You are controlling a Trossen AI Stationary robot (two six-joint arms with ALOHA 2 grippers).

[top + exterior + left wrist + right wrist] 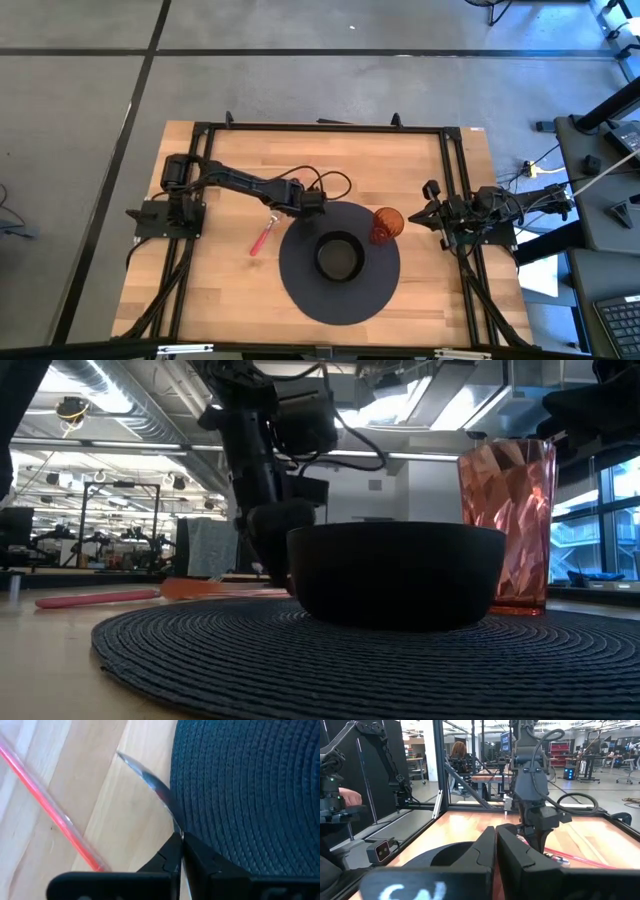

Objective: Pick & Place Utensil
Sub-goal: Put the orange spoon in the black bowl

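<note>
**Left claw clenched by the mat rim, red utensil lying on the wood**

Slim red-handled utensil point(263, 237) flat on the bare desk point(220, 300), left of centre, lying slantwise just beside the left rim of the round dark placemat point(300, 285). Likely light and stiff, with a smooth, glossy, narrow handle that could roll or slide under a poor pinch. Lying so low, little to get under. Best taken across the handle near its middle, fingers straddling it squarely, so that neither end droops on the lift.

Left claw point(322, 201) low over the mat's left rim, beyond the utensil's far tip, clenched with no gap between the fingers. In the left wrist view, fingertips meeting at a thin silvery strip point(150, 782) along the mat's edge; pinched or merely lying beneath, impossible to tell, and impossible to tell whether it belongs to the red handle beside it.

Right claw point(428, 212) parked at the desk's right edge, clenched and empty. Black bowl point(339, 257) on the mat's centre; faceted amber cup point(386, 224) on its right rim.
</note>
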